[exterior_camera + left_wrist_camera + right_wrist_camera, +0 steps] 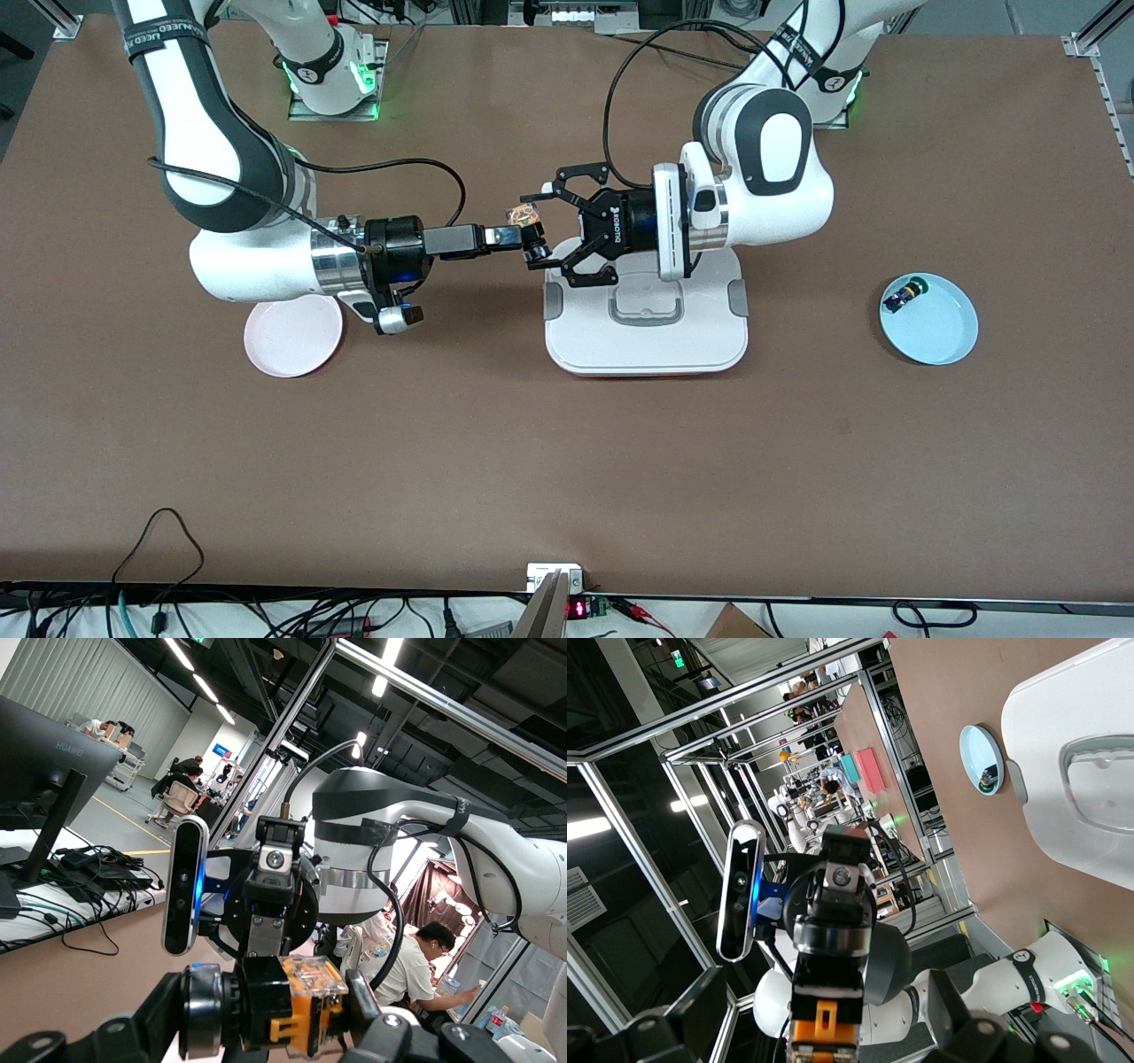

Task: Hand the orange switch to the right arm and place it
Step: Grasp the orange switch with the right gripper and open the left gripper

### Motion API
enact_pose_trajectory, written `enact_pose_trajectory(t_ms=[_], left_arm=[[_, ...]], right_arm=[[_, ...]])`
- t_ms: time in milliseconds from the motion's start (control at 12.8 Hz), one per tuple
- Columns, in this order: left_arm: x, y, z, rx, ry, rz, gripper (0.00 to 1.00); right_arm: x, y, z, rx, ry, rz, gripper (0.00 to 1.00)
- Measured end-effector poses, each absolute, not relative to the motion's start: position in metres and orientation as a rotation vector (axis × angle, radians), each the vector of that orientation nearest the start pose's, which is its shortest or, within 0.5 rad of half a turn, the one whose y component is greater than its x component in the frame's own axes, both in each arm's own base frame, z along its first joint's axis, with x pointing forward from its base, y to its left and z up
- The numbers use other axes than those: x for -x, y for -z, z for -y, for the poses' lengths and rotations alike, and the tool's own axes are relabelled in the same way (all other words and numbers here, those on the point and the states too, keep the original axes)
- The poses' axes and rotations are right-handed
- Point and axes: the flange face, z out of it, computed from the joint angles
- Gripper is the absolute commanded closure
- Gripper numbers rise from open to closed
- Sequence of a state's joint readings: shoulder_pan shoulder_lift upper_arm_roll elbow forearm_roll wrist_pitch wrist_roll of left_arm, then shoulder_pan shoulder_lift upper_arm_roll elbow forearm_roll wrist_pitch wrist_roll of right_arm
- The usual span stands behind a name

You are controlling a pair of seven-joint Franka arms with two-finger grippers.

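The orange switch (523, 214), with a black body, an orange clip and a clear end block, hangs in the air between the two grippers. This is over the table, just off the white container's corner toward the right arm's end. My left gripper (537, 230), the black linkage one, is shut on it lengthwise. In the left wrist view (266, 1019) its pads press the cap end and the clear end of the switch (306, 1001). My right gripper (524, 237) has reached the switch body. In the right wrist view (826, 979) its fingers stand open on either side of the switch (826, 1019), with gaps showing.
A white lidded container (647, 341) lies under the left wrist. A pink plate (292, 337) lies under the right wrist. A light blue plate (939, 332) at the left arm's end holds a green-capped switch (905, 292). This plate also shows in the right wrist view (976, 744).
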State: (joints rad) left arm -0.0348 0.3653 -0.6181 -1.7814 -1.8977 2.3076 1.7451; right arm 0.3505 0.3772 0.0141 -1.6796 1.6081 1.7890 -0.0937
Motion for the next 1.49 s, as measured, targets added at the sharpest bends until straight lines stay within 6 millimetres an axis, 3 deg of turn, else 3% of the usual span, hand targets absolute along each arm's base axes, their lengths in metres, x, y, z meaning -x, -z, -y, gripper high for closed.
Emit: enact_pose_trajectory(t_ms=[78, 157, 235, 392, 548, 783, 862, 940, 1018, 1332, 1488], left_arm=[[-0.546, -0.434, 0.389, -1.476, -0.914, 0.669, 1.0], [-0.546, -0.433, 0.389, -1.476, -0.914, 0.669, 1.0], [-0.546, -0.433, 0.389, -1.477, -0.914, 0.668, 1.0], [-0.546, -0.433, 0.389, -1.477, -0.914, 0.668, 1.0], [-0.546, -0.433, 0.389, -1.478, -0.914, 0.668, 1.0], [-0.547, -0.433, 0.39, -1.477, -0.918, 0.67, 0.98], [-0.547, -0.433, 0.39, -1.477, -0.918, 0.67, 0.9], [-0.547, -0.433, 0.39, -1.477, -0.918, 0.669, 0.51], [-0.547, -0.433, 0.39, -1.476, -0.918, 0.669, 0.01], [-0.553, -0.438, 0.384, -1.477, -0.934, 0.663, 0.0], [-0.566, -0.44, 0.363, -1.498, -0.969, 0.644, 0.0]], right_arm=[[-0.593, -0.442, -0.321, 1.64, -0.421, -0.189, 0.09], [-0.591, -0.442, -0.326, 1.641, -0.427, -0.183, 0.3], [-0.588, -0.442, -0.33, 1.642, -0.433, -0.177, 0.44], [-0.587, -0.442, -0.332, 1.643, -0.435, -0.174, 0.63], [-0.588, -0.442, -0.331, 1.642, -0.433, -0.176, 0.71], [-0.588, -0.443, -0.33, 1.636, -0.435, -0.183, 0.73], [-0.589, -0.443, -0.33, 1.636, -0.435, -0.183, 0.74], [-0.589, -0.443, -0.329, 1.636, -0.435, -0.184, 0.76], [-0.589, -0.443, -0.329, 1.636, -0.434, -0.184, 0.76], [-0.592, -0.443, -0.324, 1.637, -0.419, -0.185, 0.77], [-0.593, -0.443, -0.322, 1.638, -0.408, -0.18, 0.8]])
